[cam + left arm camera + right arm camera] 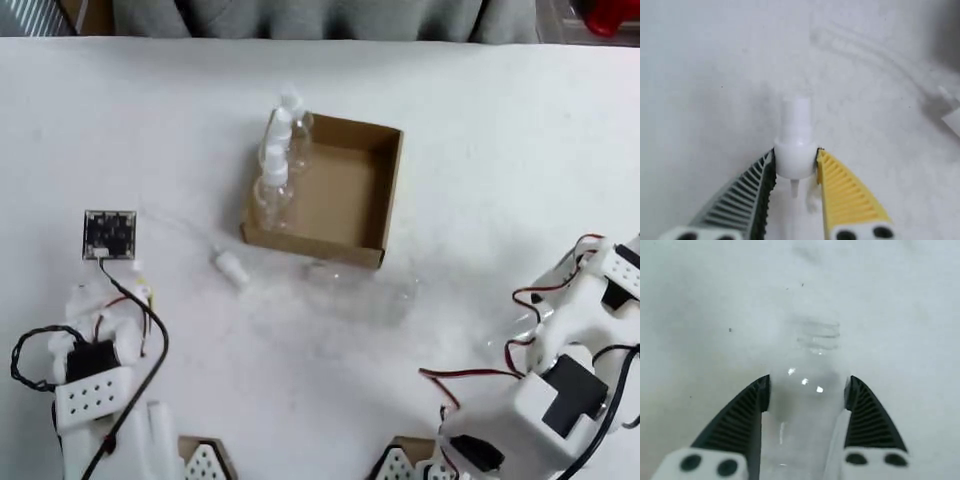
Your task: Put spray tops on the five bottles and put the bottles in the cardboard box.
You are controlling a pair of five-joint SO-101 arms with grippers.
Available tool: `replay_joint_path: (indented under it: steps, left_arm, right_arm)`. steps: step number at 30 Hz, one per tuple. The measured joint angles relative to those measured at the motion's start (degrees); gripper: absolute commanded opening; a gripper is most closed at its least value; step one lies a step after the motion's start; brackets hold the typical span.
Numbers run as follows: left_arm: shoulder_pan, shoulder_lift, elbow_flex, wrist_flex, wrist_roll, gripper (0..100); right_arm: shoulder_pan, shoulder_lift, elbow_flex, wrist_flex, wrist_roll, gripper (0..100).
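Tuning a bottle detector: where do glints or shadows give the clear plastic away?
Right wrist view: small bright glints on the held bottle. Left wrist view: the spray top casts a soft shadow on the table. High view: the lying bottle is barely outlined.

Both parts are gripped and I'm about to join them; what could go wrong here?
The left gripper pinches the spray top only at its round collar, so it may tilt or pop out when pressed. The right gripper squeezes a clear bottle below its threaded neck; it could slip or buckle while screwing.
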Motion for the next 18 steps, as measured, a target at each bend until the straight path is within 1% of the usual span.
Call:
replay_joint_path:
  steps: [5,9,12,18]
  left_arm:
    - [0.00,0.00,0.00,0.00,0.00,2]
    - [0.00,0.00,0.00,0.00,0.00,2]
    - [0.00,0.00,0.00,0.00,0.00,2]
    - [0.00,0.00,0.00,0.00,0.00,2]
  right_arm:
    - [-1.93,0.00,-5.80,4.75,9.14,1.9]
    - [-3.96,0.09,-14.59,11.78,16.44,1.9]
    - [-5.63,0.09,-23.65,20.13,18.73,1.9]
    - [-11.52,0.09,-40.26,34.90,19.16,1.6]
